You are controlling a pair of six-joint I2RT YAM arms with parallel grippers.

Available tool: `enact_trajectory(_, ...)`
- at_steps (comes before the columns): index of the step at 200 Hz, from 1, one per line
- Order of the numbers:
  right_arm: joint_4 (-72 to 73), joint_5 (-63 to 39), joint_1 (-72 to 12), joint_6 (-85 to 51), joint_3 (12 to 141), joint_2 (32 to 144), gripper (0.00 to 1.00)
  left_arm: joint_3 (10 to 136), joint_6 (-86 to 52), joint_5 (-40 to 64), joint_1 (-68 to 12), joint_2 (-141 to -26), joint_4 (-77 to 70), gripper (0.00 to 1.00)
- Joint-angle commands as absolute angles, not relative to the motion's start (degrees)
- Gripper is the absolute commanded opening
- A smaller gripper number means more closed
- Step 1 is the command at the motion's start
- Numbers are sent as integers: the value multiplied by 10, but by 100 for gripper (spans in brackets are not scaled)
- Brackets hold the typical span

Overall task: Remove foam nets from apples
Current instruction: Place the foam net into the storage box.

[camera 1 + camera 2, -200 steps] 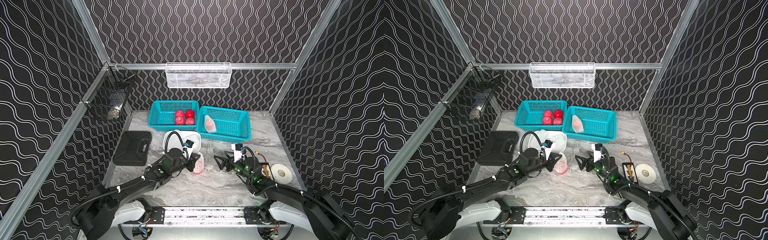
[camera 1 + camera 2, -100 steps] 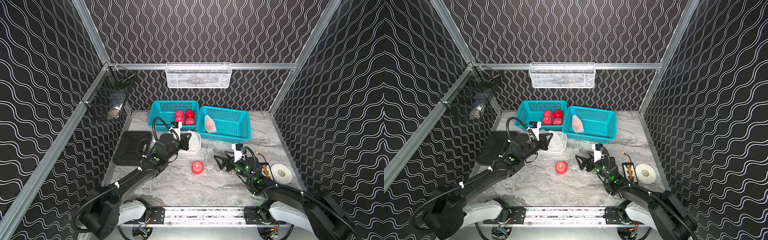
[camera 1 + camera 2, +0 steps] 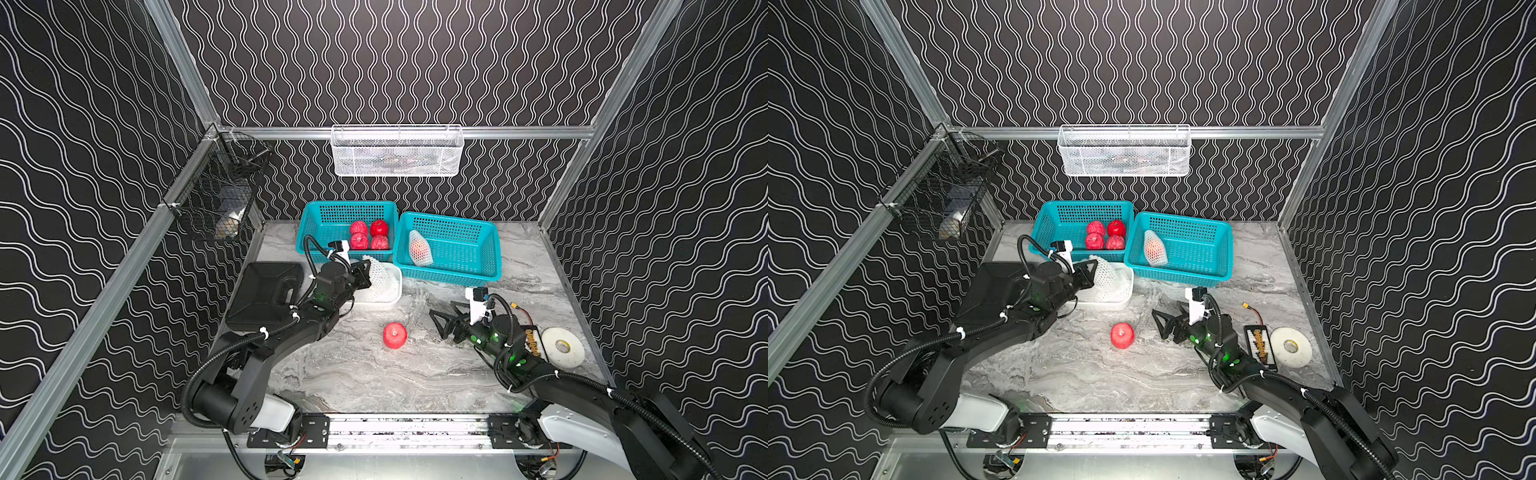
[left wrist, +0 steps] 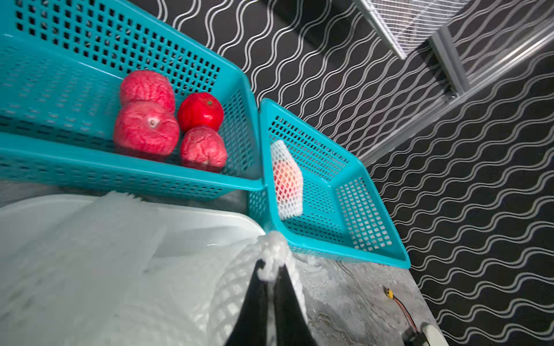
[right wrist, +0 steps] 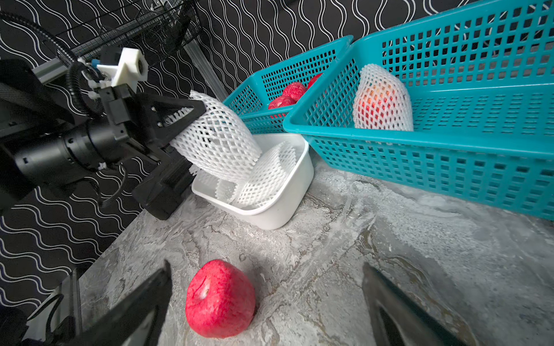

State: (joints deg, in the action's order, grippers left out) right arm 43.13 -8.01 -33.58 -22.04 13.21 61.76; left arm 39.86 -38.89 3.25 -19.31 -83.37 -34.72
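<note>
A bare red apple (image 3: 395, 335) (image 3: 1122, 335) (image 5: 220, 299) lies on the marble table. My right gripper (image 3: 444, 326) (image 5: 266, 265) stands open to the right of it without touching. My left gripper (image 3: 365, 276) (image 4: 269, 269) is shut on an empty white foam net (image 3: 380, 270) (image 5: 218, 143), which hangs over the white tub (image 3: 395, 297) (image 5: 284, 209). Another net (image 5: 263, 176) lies inside the tub. One apple in its net (image 3: 420, 249) (image 5: 382, 102) lies in the right teal basket (image 3: 490, 249). Several bare apples (image 3: 370, 235) (image 4: 147, 131) sit in the left teal basket (image 3: 316, 224).
A black case (image 3: 266, 297) lies left of the tub. A white tape roll (image 3: 563, 347) and a small black board (image 3: 532, 340) lie by the right arm. A white wire basket (image 3: 397, 151) hangs on the back wall, a black one (image 3: 220, 195) on the left wall.
My left gripper pulled the net off the apple and carried it back-left over the tub. The apple stayed bare on the table. The right arm has not moved.
</note>
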Motion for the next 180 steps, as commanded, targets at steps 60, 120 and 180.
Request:
enact_trajectory(60,435,-80,-336,-222,137,621,100,415,-329,61,-166,-883,-313,11)
enact_trajectory(120,447,-89,-336,-226,138,635,100,457,-230,21,-166,-872,-180,44)
enact_trajectory(180,455,-91,-336,-229,136,639,100,476,-206,-41,-172,-827,-83,74)
